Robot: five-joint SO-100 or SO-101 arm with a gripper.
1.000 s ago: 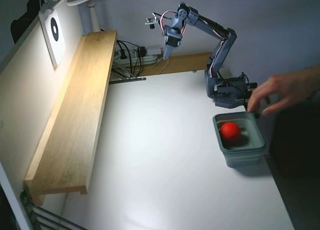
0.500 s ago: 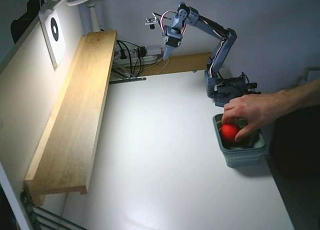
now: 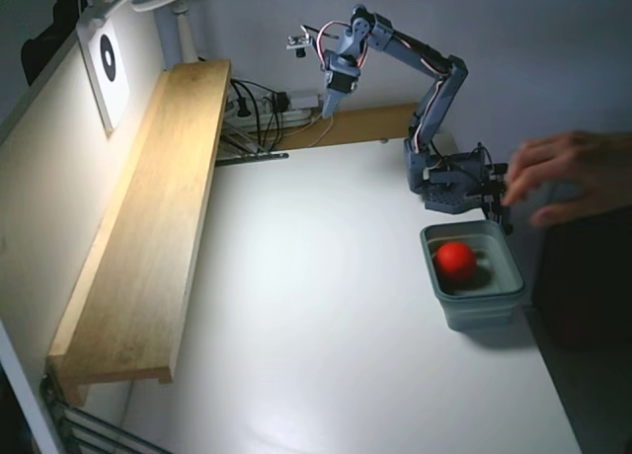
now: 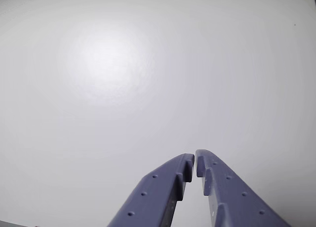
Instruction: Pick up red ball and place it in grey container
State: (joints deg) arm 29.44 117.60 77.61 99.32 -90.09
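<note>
The red ball lies inside the grey container, which stands on the white table at the right in the fixed view. My gripper is raised high at the back of the table, far left of the container, pointing down. In the wrist view my gripper has its blue fingertips together with nothing between them, over bare white table. Ball and container are out of the wrist view.
A human hand reaches in from the right edge near the arm's base, just behind the container. A long wooden shelf runs along the left side. Cables and a power strip lie at the back.
</note>
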